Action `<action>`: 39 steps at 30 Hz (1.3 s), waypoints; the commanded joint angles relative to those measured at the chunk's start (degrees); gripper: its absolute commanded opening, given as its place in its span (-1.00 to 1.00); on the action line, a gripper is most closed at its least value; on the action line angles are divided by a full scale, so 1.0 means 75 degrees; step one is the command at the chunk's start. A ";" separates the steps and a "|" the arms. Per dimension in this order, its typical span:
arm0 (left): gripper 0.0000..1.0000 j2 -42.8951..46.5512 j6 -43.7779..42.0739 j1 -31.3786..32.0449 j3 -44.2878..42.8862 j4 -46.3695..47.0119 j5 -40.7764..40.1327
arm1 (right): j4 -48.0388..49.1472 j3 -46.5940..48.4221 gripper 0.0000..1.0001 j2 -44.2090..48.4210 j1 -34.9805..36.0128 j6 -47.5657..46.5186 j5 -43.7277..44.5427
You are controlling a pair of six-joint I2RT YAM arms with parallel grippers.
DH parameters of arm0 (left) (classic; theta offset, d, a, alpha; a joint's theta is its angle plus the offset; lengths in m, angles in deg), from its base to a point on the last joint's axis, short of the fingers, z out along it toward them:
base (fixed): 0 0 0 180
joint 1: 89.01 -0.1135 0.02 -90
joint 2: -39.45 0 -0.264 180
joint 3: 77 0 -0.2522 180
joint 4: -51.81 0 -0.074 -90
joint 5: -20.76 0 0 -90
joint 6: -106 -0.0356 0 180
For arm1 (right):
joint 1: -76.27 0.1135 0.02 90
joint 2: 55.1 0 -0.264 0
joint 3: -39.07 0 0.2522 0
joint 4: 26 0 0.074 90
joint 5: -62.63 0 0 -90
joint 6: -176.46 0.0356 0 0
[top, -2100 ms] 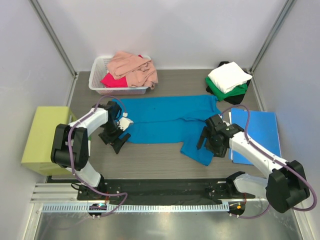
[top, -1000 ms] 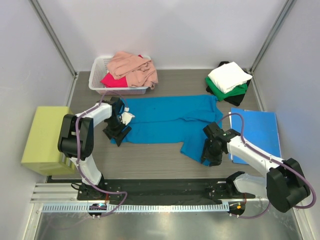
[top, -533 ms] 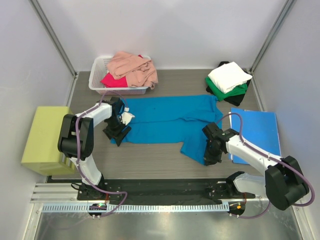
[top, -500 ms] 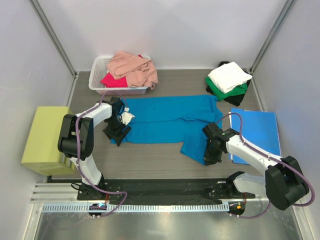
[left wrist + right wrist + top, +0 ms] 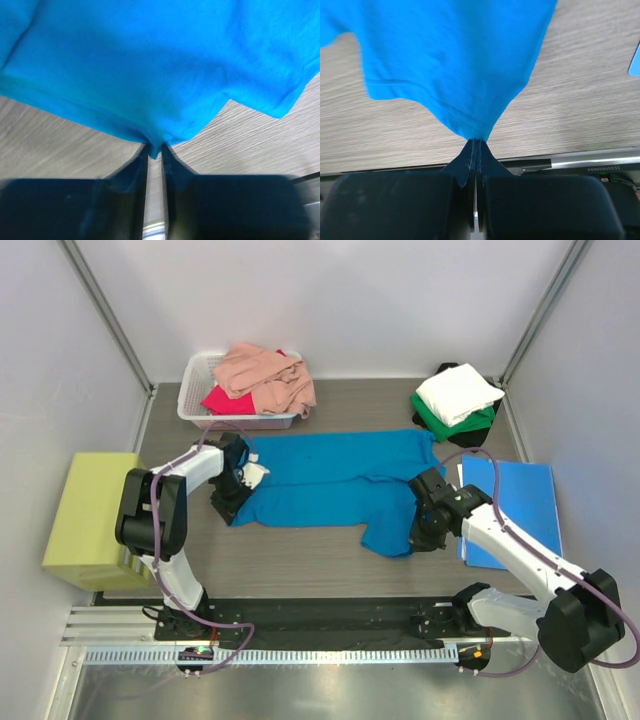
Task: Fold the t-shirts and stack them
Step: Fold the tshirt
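Note:
A teal-blue t-shirt (image 5: 340,480) lies spread across the middle of the table, one part hanging toward the near edge. My left gripper (image 5: 229,506) is at its near left corner. In the left wrist view that gripper (image 5: 154,150) pinches a fold of the teal cloth (image 5: 165,75) between its fingertips. My right gripper (image 5: 416,538) is at the shirt's near right flap. In the right wrist view it (image 5: 477,141) is shut tight on the hem, and the cloth (image 5: 455,60) rises from it in a cone.
A white basket (image 5: 192,406) at the back left holds a salmon pink shirt (image 5: 265,375) and a magenta-red one (image 5: 225,400). White (image 5: 458,390), green (image 5: 440,420) and black (image 5: 470,438) shirts are stacked at the back right. A blue sheet (image 5: 520,500) lies right, a yellow-green block (image 5: 90,515) left.
Both grippers have closed on the teal shirt. The right one has drawn the near flap up and slightly away from the near edge; the left has stayed at the corner.

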 commanded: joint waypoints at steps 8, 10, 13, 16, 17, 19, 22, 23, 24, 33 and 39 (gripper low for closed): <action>-0.99 0.0860 -0.0174 -0.0040 -0.0706 -0.0510 -0.0081 | -0.0682 0.0872 -0.98 0.0536 0.0062 -0.0023 0.0291; -1.00 0.0931 -0.0197 -0.0040 -0.0648 -0.0522 -0.0162 | -0.0845 0.0977 -0.98 0.0629 0.0051 -0.0023 0.0325; -1.00 0.1060 -0.0244 -0.0040 -0.0566 -0.0580 -0.0209 | -0.1138 0.1176 -0.98 0.0747 0.0074 -0.0023 0.0326; -1.00 0.1224 -0.0384 -0.0052 -0.0530 -0.0790 -0.0198 | -0.1525 0.1329 -0.97 0.0981 0.0086 0.0059 0.0302; -1.00 0.1259 -0.0524 -0.0040 -0.0530 -0.0873 -0.0186 | -0.1618 0.1422 -0.98 0.1121 0.0097 0.0071 0.0244; -1.00 0.1434 -0.0654 -0.0052 -0.0519 -0.1153 -0.0163 | -0.1935 0.1528 -0.97 0.1262 0.0097 0.0175 0.0174; -0.99 0.1691 -0.1005 -0.0052 -0.0507 -0.1633 -0.0034 | -0.2263 0.1646 -0.97 0.1532 0.0109 0.0281 -0.0049; -0.99 0.1774 -0.1075 -0.0052 -0.0507 -0.1740 -0.0011 | -0.2334 0.1669 -0.98 0.1590 0.0109 0.0317 -0.0131; -1.00 0.1844 -0.1204 -0.0052 -0.0507 -0.1833 -0.0010 | -0.2462 0.1693 -0.98 0.1684 0.0121 0.0340 -0.0166; -0.99 0.2501 -0.1591 -0.0040 -0.0612 -0.2889 -0.0057 | -0.3119 0.2009 -0.98 0.2024 0.0133 0.0422 -0.0260; -0.99 0.2584 -0.1627 -0.0052 -0.0577 -0.2913 -0.0092 | -0.3319 0.2676 -0.98 0.1920 0.0133 0.0481 -0.0155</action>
